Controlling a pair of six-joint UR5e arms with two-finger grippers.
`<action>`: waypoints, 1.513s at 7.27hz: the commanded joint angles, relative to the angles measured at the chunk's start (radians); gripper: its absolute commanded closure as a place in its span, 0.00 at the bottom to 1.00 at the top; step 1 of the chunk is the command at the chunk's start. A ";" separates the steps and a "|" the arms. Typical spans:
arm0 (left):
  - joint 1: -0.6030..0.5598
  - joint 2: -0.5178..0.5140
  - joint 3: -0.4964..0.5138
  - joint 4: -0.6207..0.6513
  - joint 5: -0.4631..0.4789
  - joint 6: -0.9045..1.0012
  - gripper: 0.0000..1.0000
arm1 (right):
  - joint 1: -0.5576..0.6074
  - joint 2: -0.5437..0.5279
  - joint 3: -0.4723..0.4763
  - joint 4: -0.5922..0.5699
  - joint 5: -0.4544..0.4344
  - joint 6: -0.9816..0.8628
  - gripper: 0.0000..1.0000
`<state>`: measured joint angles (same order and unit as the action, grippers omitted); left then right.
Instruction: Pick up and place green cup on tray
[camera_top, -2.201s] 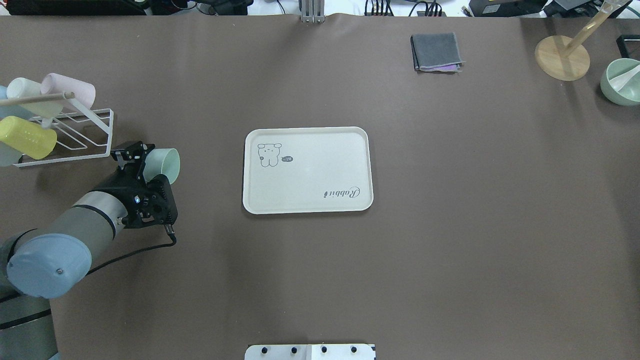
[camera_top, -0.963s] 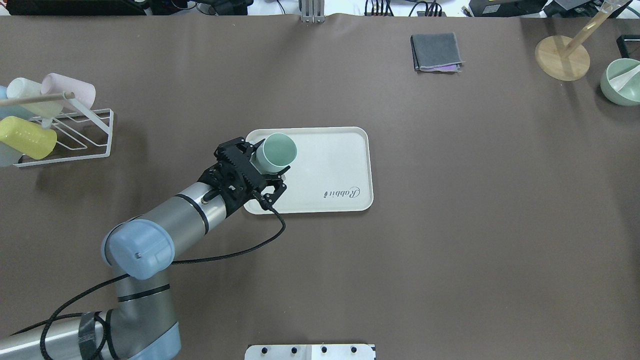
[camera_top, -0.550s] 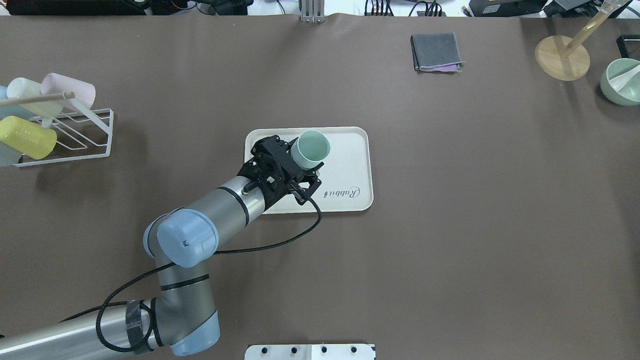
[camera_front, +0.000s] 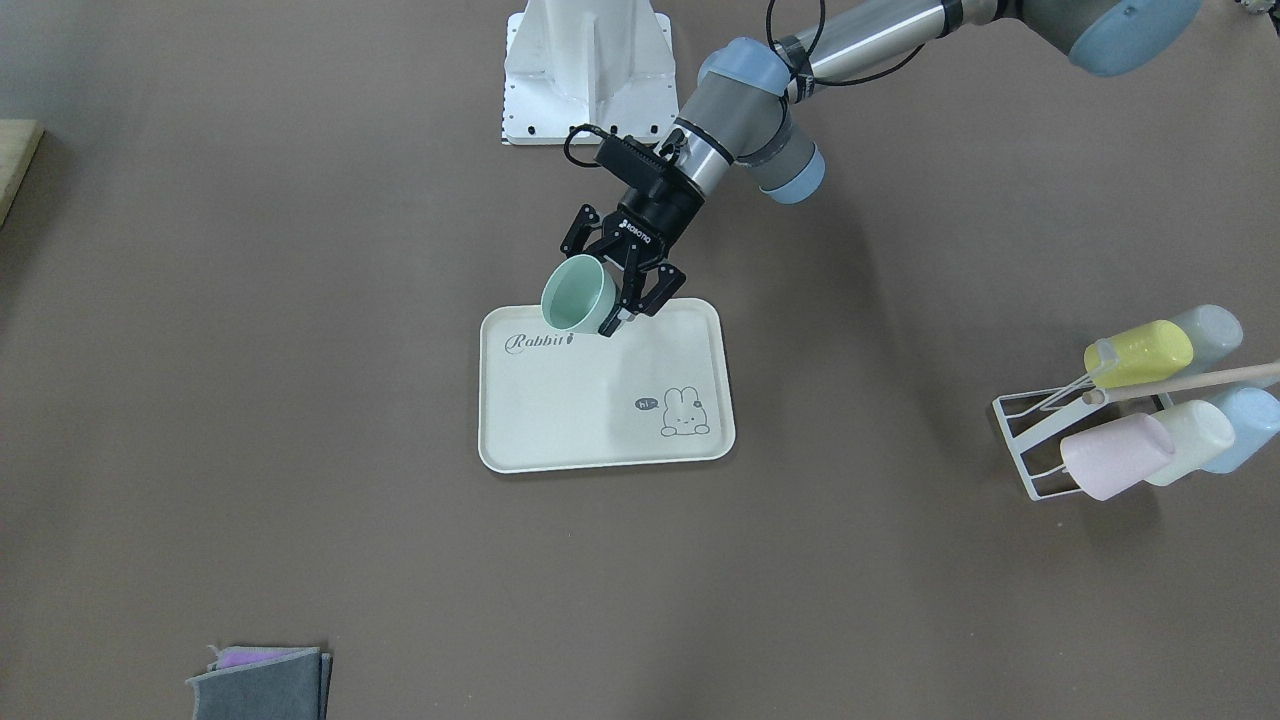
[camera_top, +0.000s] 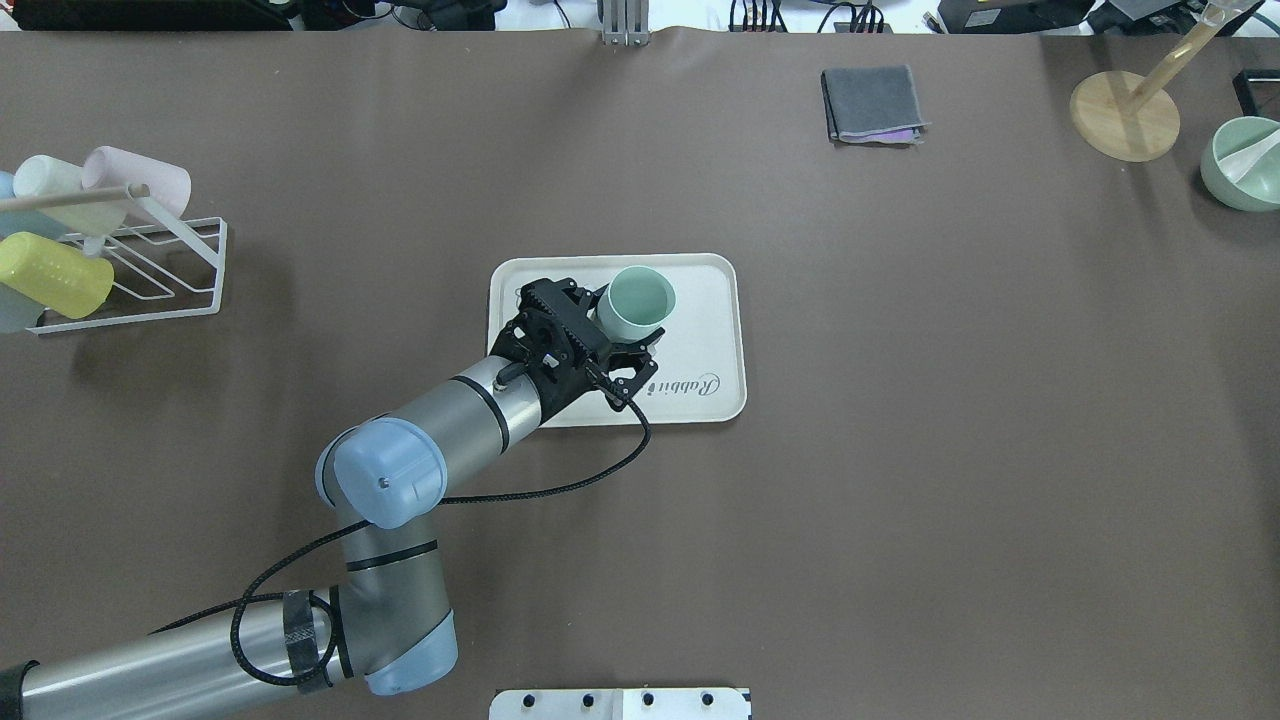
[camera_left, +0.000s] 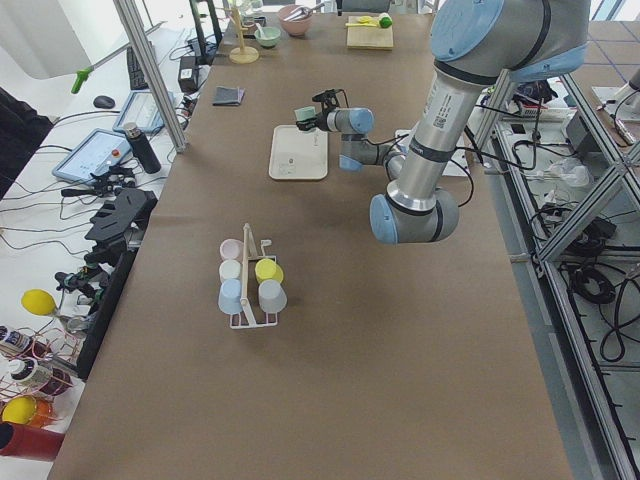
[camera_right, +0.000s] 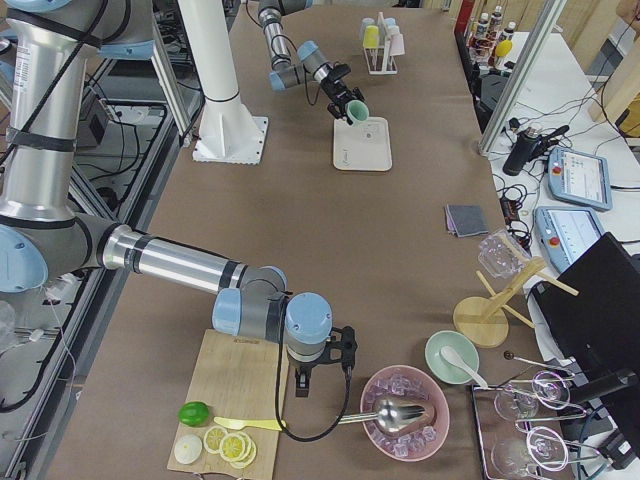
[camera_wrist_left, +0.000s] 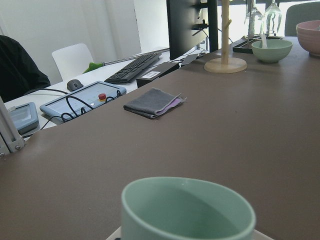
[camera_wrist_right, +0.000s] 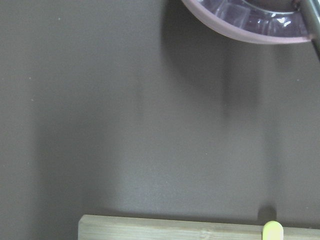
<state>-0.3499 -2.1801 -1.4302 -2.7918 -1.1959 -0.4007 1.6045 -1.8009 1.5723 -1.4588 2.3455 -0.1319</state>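
While my left gripper (camera_top: 625, 325) is clamped on the one green cup (camera_top: 640, 300), a finger on each side of its wall, the cup hangs tilted above the tray (camera_top: 700, 290), not resting on it. Clock read from overhead, 12 pointing away from my base.

- Cup: mouth tipped up toward 1 o'clock, over the tray's middle, a little to the 12 o'clock side. Inside looks empty from my left wrist.
- Tray: one, cream-white, flat on the table; "Rabbit" script at its 5 o'clock corner, beside my fingers.
- White wire rack (camera_top: 190, 270): one, well off at the tray's 9 o'clock. Five cups on it: yellow (camera_front: 1140, 353), pink (camera_front: 1115, 455), pale cream-green (camera_front: 1190, 440), light blue (camera_front: 1245, 425), greyish blue (camera_front: 1210, 328).
- Folded grey cloth (camera_top: 872, 102): one, at 1 o'clock.
- Wooden stand (camera_top: 1125, 115) and green bowl (camera_top: 1240, 165): one each, far out at 2 o'clock.
- Right gripper (camera_right: 335, 350): by a cutting board (camera_right: 240, 400); its jaws are apart.
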 joint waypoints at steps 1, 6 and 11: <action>-0.004 -0.006 0.086 -0.119 0.002 -0.088 1.00 | 0.000 -0.002 0.000 0.000 0.000 0.000 0.00; -0.087 -0.058 0.184 -0.137 0.010 -0.090 1.00 | 0.000 0.000 0.002 0.000 0.002 0.000 0.00; -0.092 -0.109 0.293 -0.130 0.007 -0.090 1.00 | 0.000 0.002 0.003 0.000 0.002 0.000 0.00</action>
<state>-0.4435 -2.2868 -1.1535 -2.9238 -1.1854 -0.4909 1.6045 -1.8004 1.5744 -1.4588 2.3470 -0.1319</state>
